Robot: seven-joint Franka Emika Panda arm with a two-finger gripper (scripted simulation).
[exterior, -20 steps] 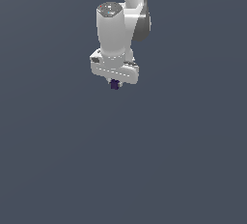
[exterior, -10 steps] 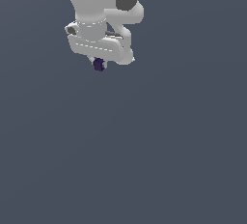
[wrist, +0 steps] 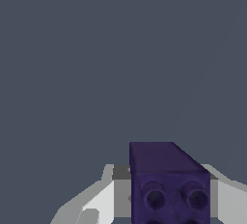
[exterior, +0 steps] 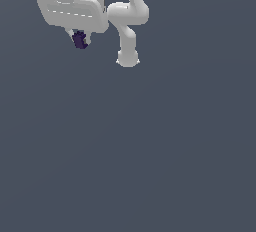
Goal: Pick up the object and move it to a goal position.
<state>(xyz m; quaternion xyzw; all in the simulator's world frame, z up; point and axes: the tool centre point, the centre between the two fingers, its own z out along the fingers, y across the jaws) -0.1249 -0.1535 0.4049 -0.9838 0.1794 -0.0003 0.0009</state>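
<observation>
The object (exterior: 80,40) is a small dark purple block hanging below the white gripper (exterior: 79,39) near the upper part of the exterior view's left, well above the grey floor. The gripper is shut on it. In the wrist view the object (wrist: 166,182) fills the space between the white fingers (wrist: 99,203), showing two round holes on its near face.
The arm's white links and base (exterior: 128,58) stand to the exterior view's right of the gripper. A plain dark grey surface (exterior: 150,151) spreads everywhere else.
The gripper has carried the object up and toward the exterior view's left, and the hand has come closer to the camera. The arm's base is now uncovered.
</observation>
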